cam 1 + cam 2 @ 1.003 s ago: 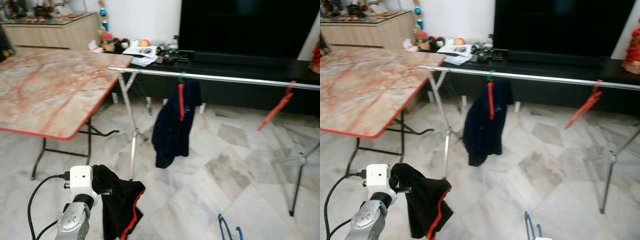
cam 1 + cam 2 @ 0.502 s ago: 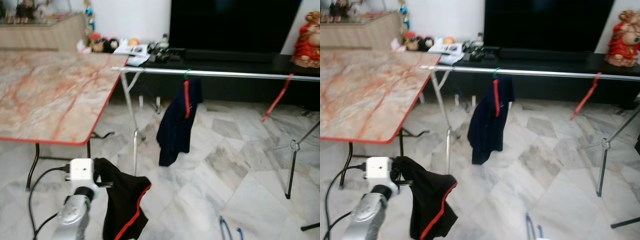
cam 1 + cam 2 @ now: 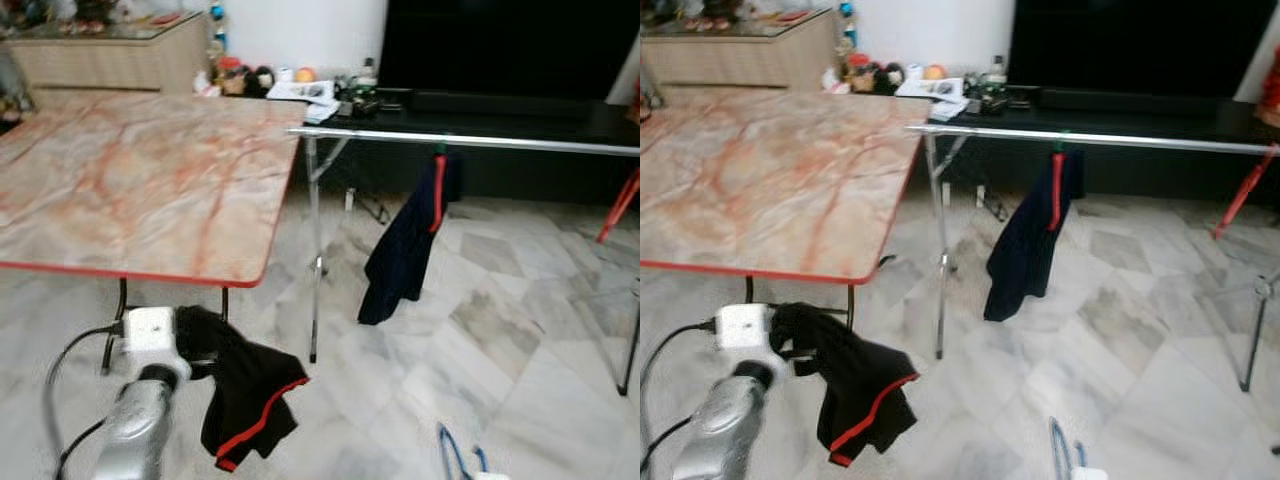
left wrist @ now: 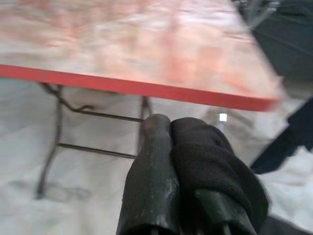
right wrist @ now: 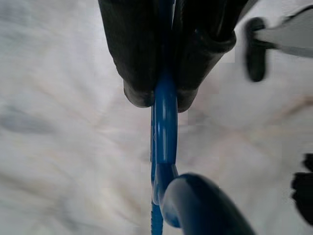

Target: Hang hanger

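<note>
The blue hanger (image 5: 165, 127) is pinched between the two black fingers (image 5: 134, 58) of the right gripper (image 5: 164, 100); the jaws are clamped on its thin bar, one finger on each side, and the curved hook end stands out past the fingertips, toward the marble floor (image 5: 58, 147). In the head views the same hanger shows at the lower edge of the picture, low and nearer the robot than the silver rail (image 3: 470, 141), well apart from it.

The left gripper (image 4: 171, 142) has its jaws together on a black garment with red trim (image 3: 250, 395); the cloth is bunched over one finger and hangs down from the wrist, below the near edge of the worktop (image 3: 140, 180). That worktop is marble-patterned with a red rim and stands on folding metal legs, to the left of the rail.

The rail runs level on thin metal legs in front of a dark low cabinet (image 3: 520, 110). A dark blue garment (image 3: 405, 250) hangs from it on a red hanger (image 3: 437, 190) with a green hook. Another red hanger (image 3: 620, 205) hangs tilted farther right along the rail. Small clutter lies on the cabinet's left end.
</note>
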Controlling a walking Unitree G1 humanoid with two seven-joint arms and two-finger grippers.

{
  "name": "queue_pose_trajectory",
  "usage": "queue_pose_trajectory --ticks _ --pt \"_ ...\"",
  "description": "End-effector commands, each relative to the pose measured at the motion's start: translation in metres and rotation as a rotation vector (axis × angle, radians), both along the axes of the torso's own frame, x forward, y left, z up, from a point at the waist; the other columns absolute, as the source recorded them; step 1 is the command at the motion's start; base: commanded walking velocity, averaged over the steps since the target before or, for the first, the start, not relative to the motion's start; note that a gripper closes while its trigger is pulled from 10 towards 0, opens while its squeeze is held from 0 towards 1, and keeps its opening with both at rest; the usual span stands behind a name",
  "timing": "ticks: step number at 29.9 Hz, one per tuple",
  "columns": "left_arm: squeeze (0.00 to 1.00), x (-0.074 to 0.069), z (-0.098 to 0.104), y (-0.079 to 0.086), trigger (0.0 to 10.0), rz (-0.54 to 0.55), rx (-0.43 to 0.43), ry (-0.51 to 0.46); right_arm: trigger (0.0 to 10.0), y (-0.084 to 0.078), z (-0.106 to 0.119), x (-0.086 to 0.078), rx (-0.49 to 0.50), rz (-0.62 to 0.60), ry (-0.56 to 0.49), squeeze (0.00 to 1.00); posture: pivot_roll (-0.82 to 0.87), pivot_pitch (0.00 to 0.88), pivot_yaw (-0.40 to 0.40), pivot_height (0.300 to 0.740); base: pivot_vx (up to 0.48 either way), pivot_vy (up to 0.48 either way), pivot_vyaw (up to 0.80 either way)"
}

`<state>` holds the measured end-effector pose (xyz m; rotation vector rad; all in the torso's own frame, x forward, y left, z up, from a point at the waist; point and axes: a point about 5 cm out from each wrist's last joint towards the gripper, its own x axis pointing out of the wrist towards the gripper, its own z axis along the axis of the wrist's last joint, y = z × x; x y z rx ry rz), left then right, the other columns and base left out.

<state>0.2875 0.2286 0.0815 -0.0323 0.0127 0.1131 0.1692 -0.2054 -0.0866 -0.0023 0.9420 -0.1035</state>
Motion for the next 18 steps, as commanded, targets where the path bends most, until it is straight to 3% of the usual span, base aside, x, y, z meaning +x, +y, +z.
queue_pose_trajectory --ticks 1,12,18 --pt "0.00 0.0033 0.0070 -0.0031 10.0 -0.004 -0.009 -0.030 10.0 -0.0083 -0.0005 -0.0044 -0.013 -0.018 0.014 0.00 0.03 0.057 0.016 0.740 0.000 0.480 0.00" --pt "0.00 0.0053 0.0126 0.0034 10.0 0.013 0.001 -0.044 10.0 -0.0082 -0.0010 -0.0053 -0.006 -0.031 0.016 0.00 0.03 0.060 0.012 0.740 0.000 0.477 0.00" --pt "0.00 0.0034 0.0146 0.0060 10.0 0.014 0.008 -0.060 10.0 -0.0087 -0.0012 -0.0059 -0.007 -0.030 0.019 0.00 0.04 0.055 0.006 0.740 0.000 0.090 0.00"
